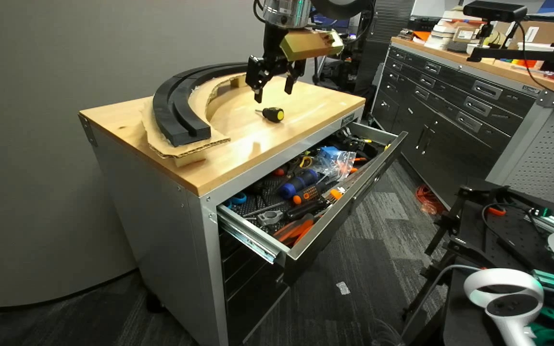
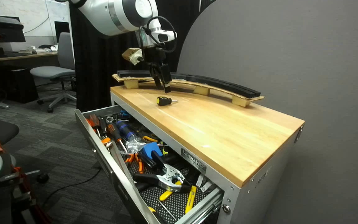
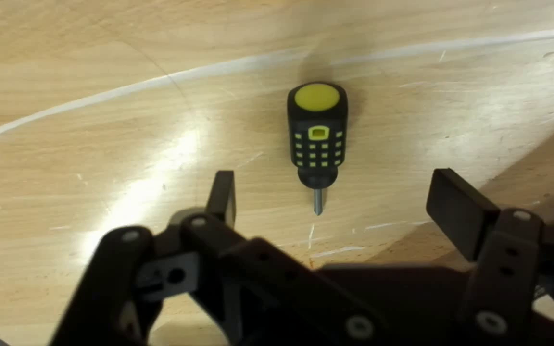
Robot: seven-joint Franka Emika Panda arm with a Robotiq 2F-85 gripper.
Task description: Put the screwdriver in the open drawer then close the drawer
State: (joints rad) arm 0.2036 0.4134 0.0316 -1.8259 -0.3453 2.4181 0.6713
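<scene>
Black and yellow, the stubby screwdriver with a short metal shank (image 3: 317,137) is being supported on its side by the pale wooden worktop (image 2: 210,124) of the grey metal cabinet (image 1: 161,216). Above the worktop, the black two-fingered gripper (image 1: 273,94) is being held wide, the screwdriver being framed between its fingers (image 3: 459,211) in the wrist view, apart from both. Various hand tools (image 1: 301,183) are being contained by the extended, dark-fronted metal drawer (image 1: 342,217).

I count my two black fingers (image 3: 459,211), one stubby black-and-yellow screwdriver (image 3: 318,139), one open black-fronted metal drawer (image 1: 342,211), three visible tan blocks (image 2: 241,101).
</scene>
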